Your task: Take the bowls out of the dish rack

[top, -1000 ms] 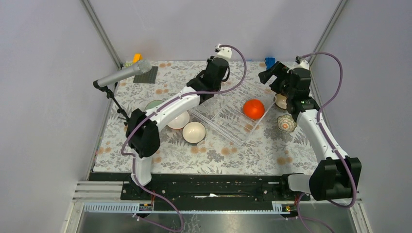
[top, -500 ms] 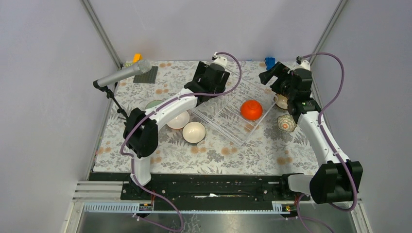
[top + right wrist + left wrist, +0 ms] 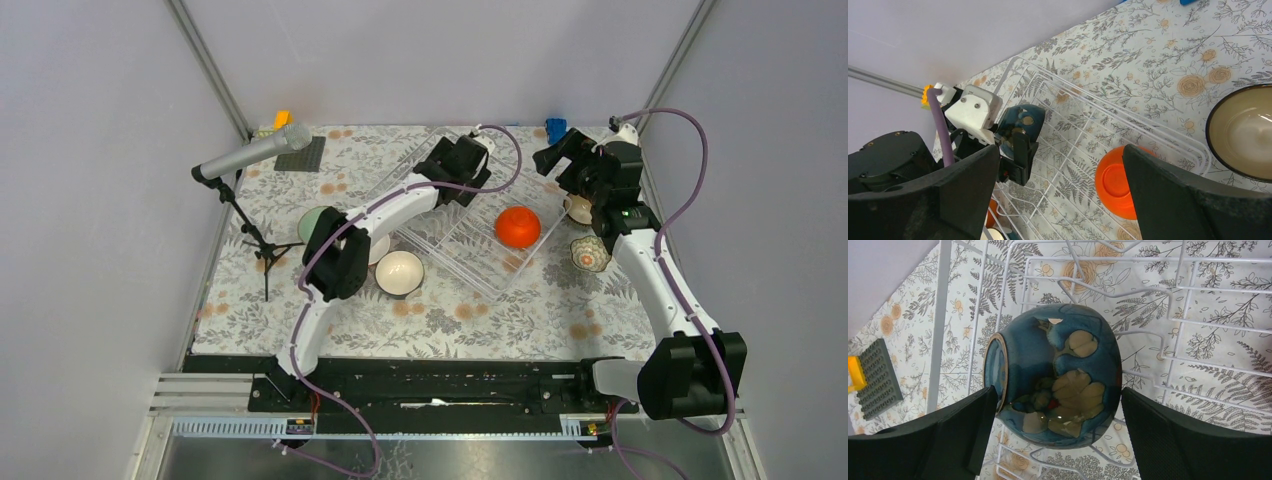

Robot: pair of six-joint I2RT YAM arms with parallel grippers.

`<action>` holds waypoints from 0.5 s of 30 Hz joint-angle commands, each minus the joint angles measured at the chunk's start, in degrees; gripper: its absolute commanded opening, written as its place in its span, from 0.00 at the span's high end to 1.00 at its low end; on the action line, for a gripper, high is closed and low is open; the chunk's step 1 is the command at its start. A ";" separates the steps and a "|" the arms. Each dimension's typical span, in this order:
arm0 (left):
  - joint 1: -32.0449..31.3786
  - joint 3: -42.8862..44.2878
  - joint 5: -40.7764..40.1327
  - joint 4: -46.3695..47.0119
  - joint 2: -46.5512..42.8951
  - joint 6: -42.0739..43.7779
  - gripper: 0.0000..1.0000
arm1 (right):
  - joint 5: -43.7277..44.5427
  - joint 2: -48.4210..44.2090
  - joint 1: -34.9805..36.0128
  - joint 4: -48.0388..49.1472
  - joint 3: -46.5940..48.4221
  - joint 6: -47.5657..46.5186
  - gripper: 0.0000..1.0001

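Observation:
The dish rack (image 3: 452,250) lies in the middle of the table. In it a dark blue patterned bowl (image 3: 1055,380) stands on its side among the wires (image 3: 1198,325). My left gripper (image 3: 1058,410) is open, with one finger on each side of that bowl; the right finger stands right beside it. An orange bowl (image 3: 520,226) lies upside down in the rack. My right gripper (image 3: 1060,160) hangs open and empty above the rack's far right corner (image 3: 565,158). On the table stand a pale green bowl (image 3: 316,216), a white bowl (image 3: 400,272), a patterned bowl (image 3: 590,254) and a cream bowl (image 3: 1243,132).
A microphone on a stand (image 3: 255,155) rises at the left side of the table. A dark grey plate (image 3: 303,155) with a yellow block lies at the back left. A small blue block (image 3: 555,128) sits at the back edge.
My left gripper's jaws have opened wide and the gripper has come down over the rack's back part. The left elbow swung inward. The right arm has stayed still.

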 commanded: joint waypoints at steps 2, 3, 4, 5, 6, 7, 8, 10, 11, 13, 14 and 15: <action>0.57 6.16 -0.42 -2.59 1.97 2.91 0.01 | -0.58 -1.21 -0.23 0.34 0.59 -1.25 0.00; 0.59 6.95 -1.02 -2.97 2.72 3.38 0.01 | -0.58 -1.25 -0.19 0.40 0.55 -1.27 0.00; 0.66 7.69 -1.71 -3.19 3.44 3.77 0.01 | -0.53 -1.33 -0.19 0.40 0.51 -1.22 0.00; 0.70 8.31 -2.28 -3.43 4.06 4.24 0.01 | -0.38 -1.44 -0.20 0.41 0.43 -1.19 0.00; 0.84 9.15 -2.65 -3.99 4.78 4.51 0.01 | -0.24 -1.61 -0.15 0.43 0.30 -1.16 0.00; 1.07 10.02 -2.70 -4.67 5.35 4.52 0.01 | -0.15 -1.77 -0.14 0.49 0.25 -1.13 0.00; 1.36 10.70 -2.70 -5.48 5.90 4.44 0.01 | -0.07 -1.76 -0.21 0.46 0.24 -1.13 0.00; 1.84 11.62 -1.78 -6.73 6.43 4.18 0.01 | -0.05 -1.86 -0.18 0.45 0.33 -1.06 0.00; 2.02 12.00 -1.27 -7.41 6.61 3.97 0.01 | -0.03 -1.92 -0.15 0.48 0.33 -1.07 0.00; 2.33 12.39 -0.69 -8.16 6.61 3.54 0.01 | -0.05 -2.03 -0.17 0.46 0.41 -1.01 0.00; 2.36 12.33 -0.80 -8.39 6.53 3.48 0.01 | -0.13 -2.11 -0.14 0.45 0.40 -0.96 0.00; 2.41 12.27 -1.33 -8.42 6.34 3.49 0.01 | -0.20 -2.12 -0.14 0.49 0.41 -0.85 0.00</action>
